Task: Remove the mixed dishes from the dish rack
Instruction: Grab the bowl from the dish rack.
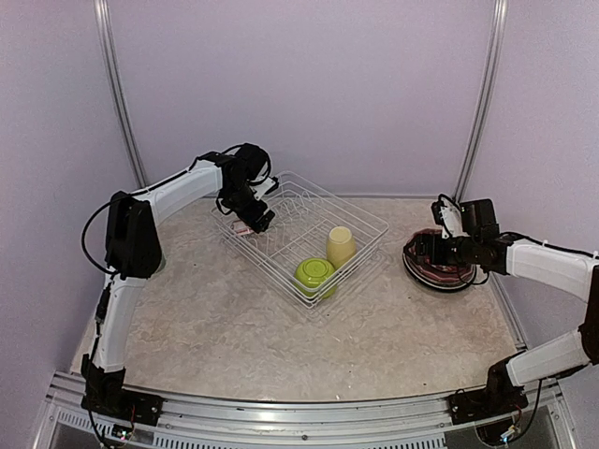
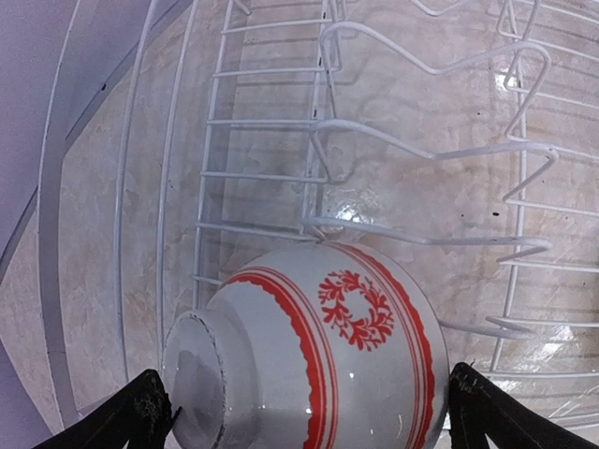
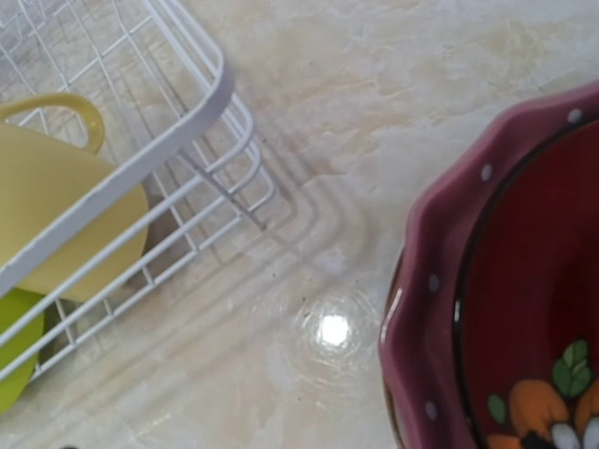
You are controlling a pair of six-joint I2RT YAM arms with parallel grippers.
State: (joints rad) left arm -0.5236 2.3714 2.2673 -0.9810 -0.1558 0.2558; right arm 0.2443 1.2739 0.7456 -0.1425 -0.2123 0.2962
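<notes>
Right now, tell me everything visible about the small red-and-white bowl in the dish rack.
The small glossy white ceramic-looking bowl carries red bands and a red wreath motif. It lies tipped over, foot ring showing, on the floor of the white wire dish rack, between the black fingers of the open left end effector; contact unclear.

The square white wire dish rack (image 1: 309, 304) sits mid-table before me. Inside, at five o'clock, a lime green bowl (image 1: 315, 272) looks overturned, a pale yellow cup (image 1: 341, 247) just beside it. At ten o'clock a small red-banded white bowl (image 2: 309, 355) lies on its side. Stacked plates (image 1: 438, 269), the pink-dotted one (image 3: 440, 243) on top, lie outside at three o'clock.
</notes>
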